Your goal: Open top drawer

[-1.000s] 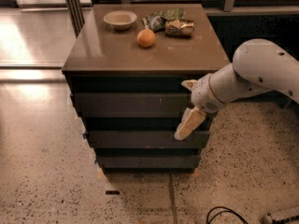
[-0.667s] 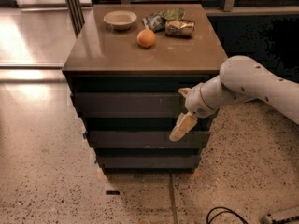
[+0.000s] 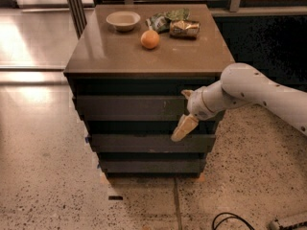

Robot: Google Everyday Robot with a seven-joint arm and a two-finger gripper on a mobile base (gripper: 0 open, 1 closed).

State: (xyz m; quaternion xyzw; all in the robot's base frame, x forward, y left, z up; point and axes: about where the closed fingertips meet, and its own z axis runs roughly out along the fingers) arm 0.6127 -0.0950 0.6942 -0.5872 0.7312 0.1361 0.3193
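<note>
The gripper (image 3: 181, 115) is at the right part of the top drawer (image 3: 127, 108), reached in from the right on a white arm (image 3: 254, 90). Its fingers (image 3: 184, 127) stand apart, one tan tip near the drawer front's upper edge and the longer one slanting down-left over its lower edge; they hold nothing. The top drawer sits directly under the bench (image 3: 144, 59) top, its dark front showing no inner floor, so it looks shut. Two more dark fronts (image 3: 144, 143) lie below it. On the bench, toward the back, are a pale bowl (image 3: 123, 20), an orange (image 3: 150, 39) in front of it to the right, a green bag (image 3: 163, 19) and a shiny packet (image 3: 185, 28). A dark cable (image 3: 230, 219) lies on the speckled floor (image 3: 43, 176).
</note>
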